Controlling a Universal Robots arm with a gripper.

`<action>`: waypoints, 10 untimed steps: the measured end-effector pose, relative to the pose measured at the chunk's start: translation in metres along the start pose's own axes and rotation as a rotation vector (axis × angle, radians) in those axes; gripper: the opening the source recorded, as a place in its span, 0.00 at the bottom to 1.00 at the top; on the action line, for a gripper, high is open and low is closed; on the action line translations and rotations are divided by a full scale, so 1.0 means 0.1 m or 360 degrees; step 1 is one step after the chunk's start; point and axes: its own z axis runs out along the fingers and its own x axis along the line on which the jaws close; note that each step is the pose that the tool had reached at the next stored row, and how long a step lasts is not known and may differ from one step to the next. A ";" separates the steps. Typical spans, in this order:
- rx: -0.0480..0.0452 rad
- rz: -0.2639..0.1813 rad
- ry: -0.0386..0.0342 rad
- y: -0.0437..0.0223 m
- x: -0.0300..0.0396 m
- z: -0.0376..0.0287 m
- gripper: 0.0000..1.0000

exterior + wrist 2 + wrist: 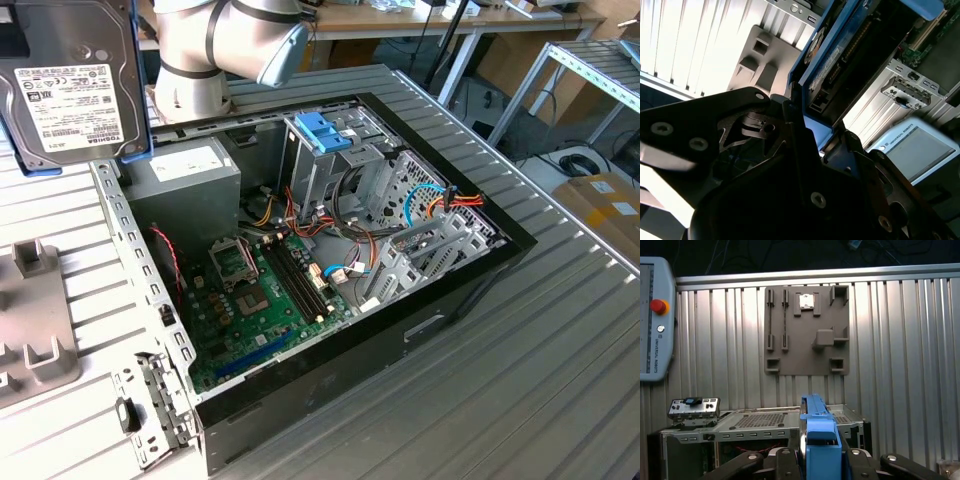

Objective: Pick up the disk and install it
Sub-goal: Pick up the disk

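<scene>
Disk: lifted clear of the tabletop, label face showing in the exterior view, at 10 o'clock from the open computer case. Jaws closed on its light-blue frame, clamping one edge, as both wrist views show. Blue latch sits at the case's 12 o'clock.

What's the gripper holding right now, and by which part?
The disk; the gripper is shut on one edge of it, over the light-blue frame.
</scene>
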 end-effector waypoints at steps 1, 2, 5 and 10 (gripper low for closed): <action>0.0000 0.0000 0.0000 -0.003 0.000 0.000 0.37; 0.0000 0.0000 0.0000 -0.006 0.000 0.001 0.37; 0.0000 0.0000 0.0001 -0.016 -0.001 0.002 0.37; 0.0000 0.0000 0.0001 -0.030 -0.002 0.004 0.37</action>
